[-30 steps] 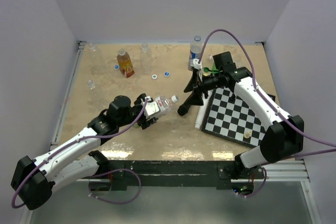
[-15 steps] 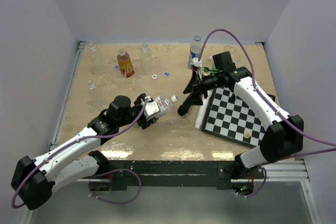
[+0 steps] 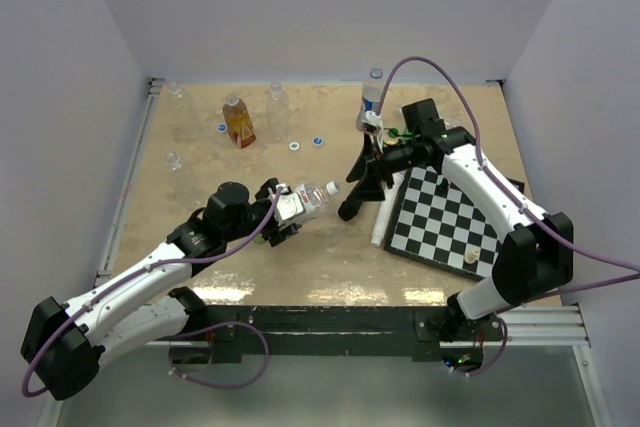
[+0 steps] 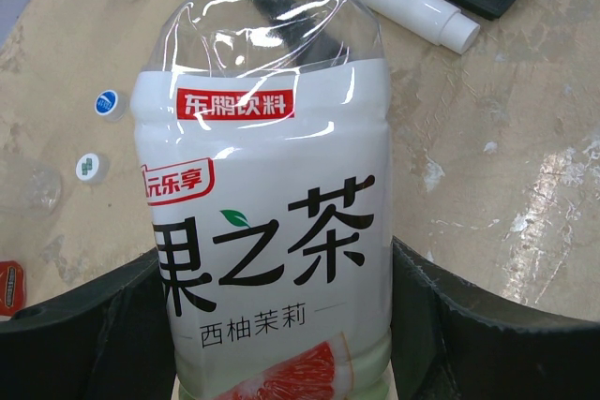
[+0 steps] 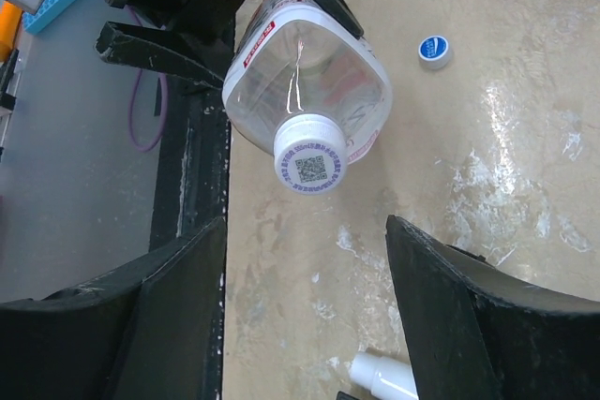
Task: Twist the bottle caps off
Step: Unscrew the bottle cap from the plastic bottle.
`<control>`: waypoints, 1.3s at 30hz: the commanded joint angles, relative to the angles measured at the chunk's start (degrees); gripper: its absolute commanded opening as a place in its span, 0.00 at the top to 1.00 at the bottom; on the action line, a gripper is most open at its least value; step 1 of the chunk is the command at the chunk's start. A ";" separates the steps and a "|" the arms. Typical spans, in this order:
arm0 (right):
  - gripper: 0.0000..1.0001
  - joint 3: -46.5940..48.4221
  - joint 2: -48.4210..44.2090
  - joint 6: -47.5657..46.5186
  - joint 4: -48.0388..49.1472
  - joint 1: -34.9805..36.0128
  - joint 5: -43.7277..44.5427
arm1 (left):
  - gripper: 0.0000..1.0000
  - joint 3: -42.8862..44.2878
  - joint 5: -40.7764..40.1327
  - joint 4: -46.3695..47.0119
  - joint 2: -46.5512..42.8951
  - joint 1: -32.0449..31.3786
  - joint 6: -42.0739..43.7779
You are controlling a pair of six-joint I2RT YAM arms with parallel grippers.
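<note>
My left gripper (image 3: pixel 280 209) is shut on a clear bottle (image 3: pixel 305 199) with a white label. It holds the bottle tilted above the table, neck pointing right. In the left wrist view the bottle (image 4: pixel 267 231) fills the space between the jaws of the gripper (image 4: pixel 281 325). Its white cap (image 3: pixel 333 187) is on the neck and faces my right gripper (image 3: pixel 352 189). The right gripper is open and empty, a short way off the cap. In the right wrist view the cap (image 5: pixel 310 166) sits just beyond the open gripper (image 5: pixel 305 224).
An amber bottle (image 3: pixel 238 120), a clear bottle (image 3: pixel 277 112) and a blue-labelled bottle (image 3: pixel 371 97) stand at the back. Loose caps (image 3: pixel 221 128) (image 3: pixel 294 146) (image 3: pixel 318 139) lie near them. A chessboard (image 3: pixel 445 217) and a white tube (image 3: pixel 383 222) lie at the right.
The right arm has shifted slightly to the left. The left arm and the held bottle have not moved.
</note>
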 commanded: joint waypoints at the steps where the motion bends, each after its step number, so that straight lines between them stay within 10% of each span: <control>1: 0.26 1.63 0.40 1.47 -0.07 0.82 -2.45 | 1.00 0.86 -0.39 1.99 -0.24 0.13 -0.60; 16: 0.33 6.29 3.74 5.95 0.01 5.83 1.77 | 1.00 0.86 -0.57 1.99 0.11 0.22 -0.51; 27: 0.65 7.26 3.74 7.53 1.24 5.92 3.61 | 1.00 0.86 -0.57 2.16 0.11 0.22 -0.69; 32: 0.96 6.82 3.21 6.13 1.60 6.36 5.54 | 1.00 0.95 -0.57 2.08 0.11 0.22 -0.69; 39: 1.00 9.35 3.65 -12.01 -7.51 8.20 9.94 | 1.00 0.86 -0.13 2.08 0.11 0.13 -0.69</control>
